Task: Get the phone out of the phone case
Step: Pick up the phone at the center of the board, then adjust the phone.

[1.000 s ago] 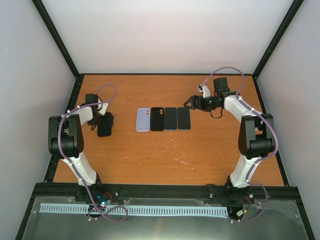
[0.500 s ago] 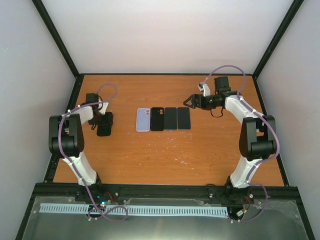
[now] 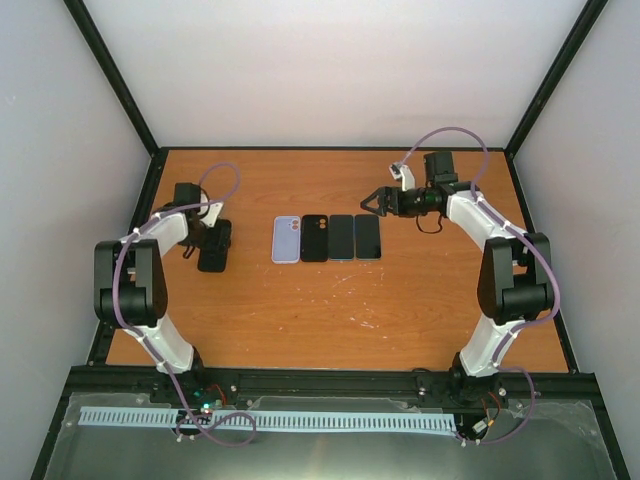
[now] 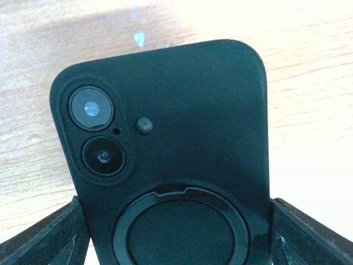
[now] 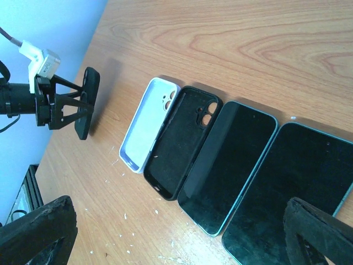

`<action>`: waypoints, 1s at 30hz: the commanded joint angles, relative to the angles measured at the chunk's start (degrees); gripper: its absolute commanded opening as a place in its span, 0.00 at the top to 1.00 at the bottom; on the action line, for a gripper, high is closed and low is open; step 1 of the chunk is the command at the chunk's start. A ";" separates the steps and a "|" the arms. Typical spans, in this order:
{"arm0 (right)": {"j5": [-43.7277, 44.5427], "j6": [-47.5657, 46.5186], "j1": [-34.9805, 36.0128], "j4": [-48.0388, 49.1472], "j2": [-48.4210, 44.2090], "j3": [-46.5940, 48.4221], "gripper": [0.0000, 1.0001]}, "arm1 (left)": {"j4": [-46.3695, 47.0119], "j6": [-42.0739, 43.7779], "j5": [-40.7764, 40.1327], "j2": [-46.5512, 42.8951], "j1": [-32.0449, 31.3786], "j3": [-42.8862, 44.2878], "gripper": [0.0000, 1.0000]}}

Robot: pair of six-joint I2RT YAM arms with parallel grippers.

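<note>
My left gripper (image 3: 213, 246) is shut on a phone in a black case (image 3: 214, 247), held nearly flat just above the table at the left. In the left wrist view the case back (image 4: 165, 143) fills the frame, with two camera lenses and a round ring; my fingers (image 4: 49, 237) grip its two sides. The right wrist view shows the same phone (image 5: 87, 102) nearly flat in that gripper. My right gripper (image 3: 372, 203) is open and empty, hovering behind the row of phones; its fingertips (image 5: 33, 232) show at the bottom corners.
A row lies mid-table: an empty lilac case (image 3: 286, 239), an empty black case (image 3: 314, 238) and two bare phones face up (image 3: 342, 237) (image 3: 368, 236). They also show in the right wrist view, the lilac case (image 5: 146, 124) leftmost. Black frame rails border the table.
My left gripper has shifted slightly back and right with the cased phone. My right gripper has moved a little left and toward the back, still open.
</note>
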 commanded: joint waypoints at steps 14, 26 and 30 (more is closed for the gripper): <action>-9.42 6.07 4.73 6.03 -1.19 0.78 0.03 | -1.67 2.39 6.34 -12.93 -15.31 2.51 0.65; -12.47 11.51 13.08 7.23 0.95 2.06 0.09 | -2.61 1.74 4.54 -10.53 -31.43 10.38 0.66; -13.40 12.48 14.17 7.45 2.25 2.19 0.17 | -2.67 1.87 4.01 -9.42 -34.53 11.66 0.66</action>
